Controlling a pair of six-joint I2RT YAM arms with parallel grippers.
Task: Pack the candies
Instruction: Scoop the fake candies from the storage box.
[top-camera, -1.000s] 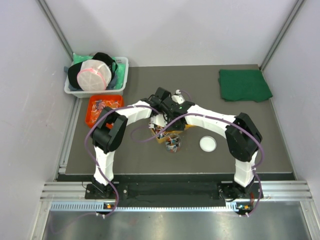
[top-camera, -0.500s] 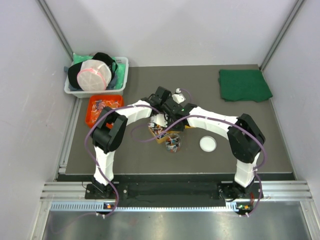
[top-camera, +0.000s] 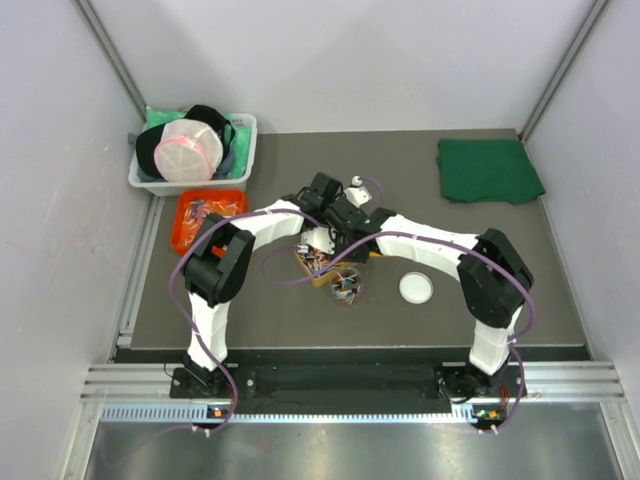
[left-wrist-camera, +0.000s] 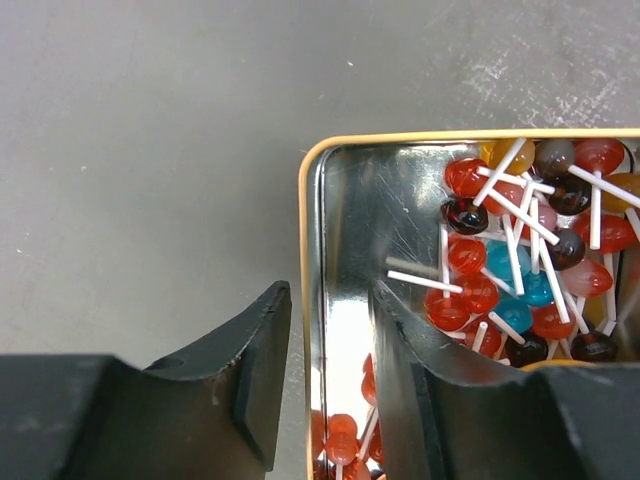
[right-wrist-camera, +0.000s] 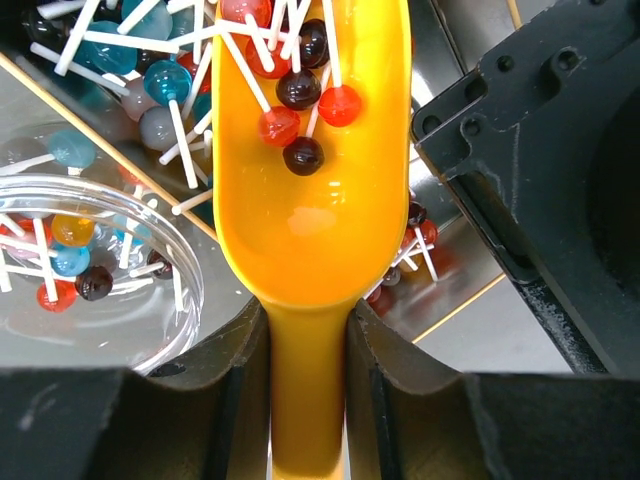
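Now holding candies (right-wrist-camera: 300, 92) in an orange scoop (right-wrist-camera: 310, 230) over the tin (left-wrist-camera: 309, 200).
Squeezing scoop with right claw (right-wrist-camera: 308, 385); straddling tin wall with half-wide left claw (left-wrist-camera: 328, 312).

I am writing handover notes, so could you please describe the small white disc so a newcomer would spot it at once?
On the dark table mat, look between the clear jar and the right arm. The white disc lies flat and alone there; it is the only round white thing on the bare mat.
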